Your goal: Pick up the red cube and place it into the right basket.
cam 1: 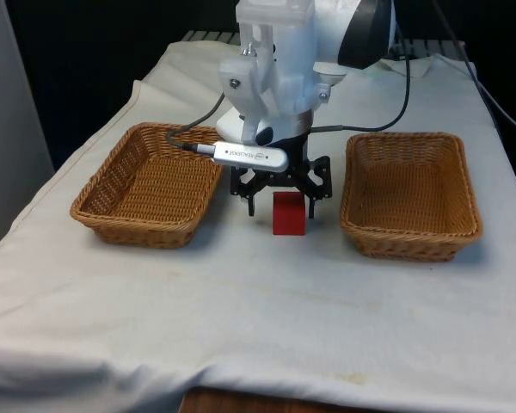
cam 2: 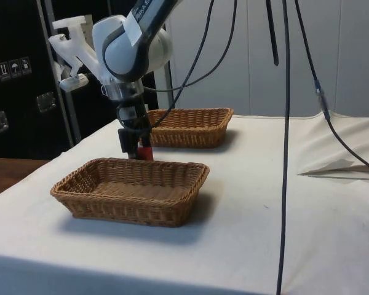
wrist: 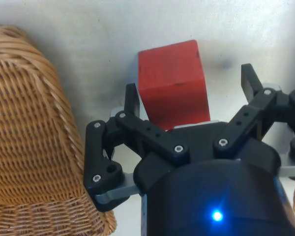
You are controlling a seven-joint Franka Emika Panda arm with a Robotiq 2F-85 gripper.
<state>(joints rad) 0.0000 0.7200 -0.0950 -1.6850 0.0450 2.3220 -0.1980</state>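
End effector (wrist: 191,101) is open, low over the tabletop (cam 1: 267,301), fingers (wrist: 132,101) straddling the cube (wrist: 173,84) with a gap on one side at least; I see no contact yet. Cube sits on the cloth between the two baskets, nearer the basket on the front view's right (cam 1: 410,194) than the other basket (cam 1: 146,183).

I read the cube as a rigid, light block with flat faces and a matte skin, so not slippery or fragile. I'd pinch two opposite side faces, mid-height, squared up.

Hard to read: in the side view the near basket rim hides most of the cube. In the front view the end effector body covers the cube's top, and the wrist view cuts off its near edge.
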